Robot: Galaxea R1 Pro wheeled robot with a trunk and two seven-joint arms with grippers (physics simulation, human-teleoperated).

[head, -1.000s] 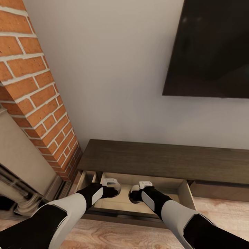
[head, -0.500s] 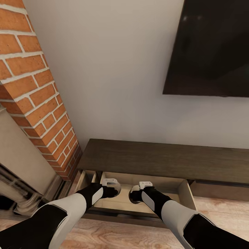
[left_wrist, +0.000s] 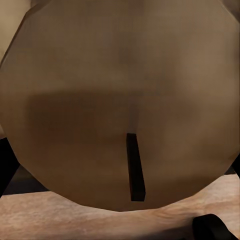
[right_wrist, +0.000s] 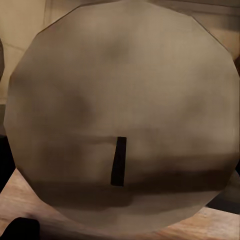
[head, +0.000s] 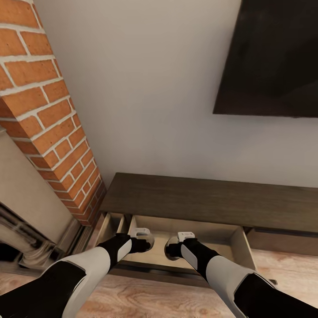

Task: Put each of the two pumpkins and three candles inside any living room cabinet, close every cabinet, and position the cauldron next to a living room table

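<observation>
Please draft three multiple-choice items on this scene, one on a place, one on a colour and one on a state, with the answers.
1. Where are both arms' wrists, seen from the head view?
A. above the open drawer of the cabinet
B. against the screen on the wall
C. on the brick column

2. What colour is the inside of the open drawer?
A. bright orange
B. pale beige
C. glossy black

3. What is the state of the cabinet's drawer below the arms?
A. pulled out
B. fully shut
C. removed and lying on the floor

Answers: 1 A, the left tool and right tool hang over the drawer of the cabinet. 2 B, its floor and walls are pale beige. 3 A, its inside shows in front of the cabinet top. A round beige pad of the gripper shows close up in the left wrist view and another in the right wrist view.
</observation>
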